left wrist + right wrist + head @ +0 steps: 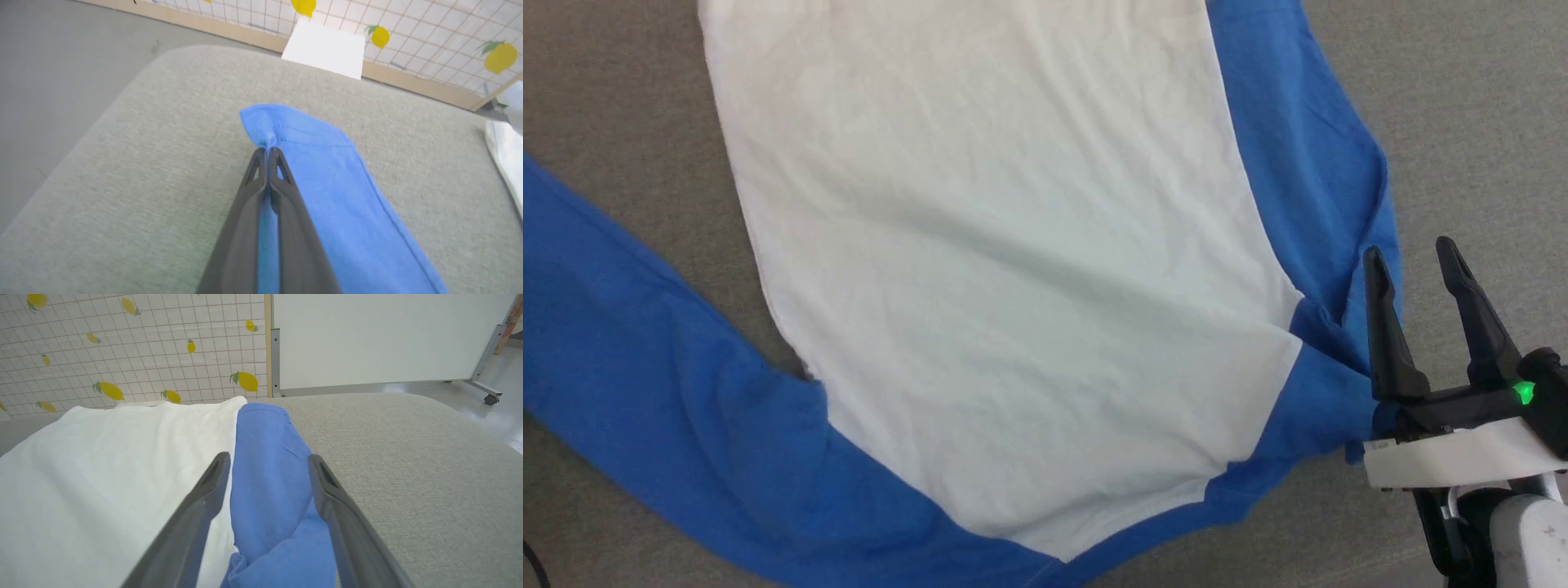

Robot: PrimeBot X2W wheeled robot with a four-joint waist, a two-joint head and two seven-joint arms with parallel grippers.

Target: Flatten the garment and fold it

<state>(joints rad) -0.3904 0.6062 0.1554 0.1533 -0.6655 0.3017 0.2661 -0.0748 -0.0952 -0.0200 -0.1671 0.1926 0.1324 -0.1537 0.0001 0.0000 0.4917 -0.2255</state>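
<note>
The garment (1013, 269) lies spread on the grey padded surface (1462, 98), white body in the middle, blue sleeves running out to both sides. In the left wrist view my left gripper (267, 150) is shut on the cuff end of a blue sleeve (310, 163), pinching the fabric near its hem. My right gripper (1411, 253) stands open above the other blue sleeve (1307, 163), its fingers (216, 473) apart with the sleeve (269, 473) beneath them and nothing held. The neckband and front print are hidden.
The grey padded surface (122, 183) has a rounded edge with the floor (49, 61) beyond it. A tiled wall with lemon prints (122, 347) and a white wheeled panel (380, 335) stand behind. A white board (325, 47) leans at the wall.
</note>
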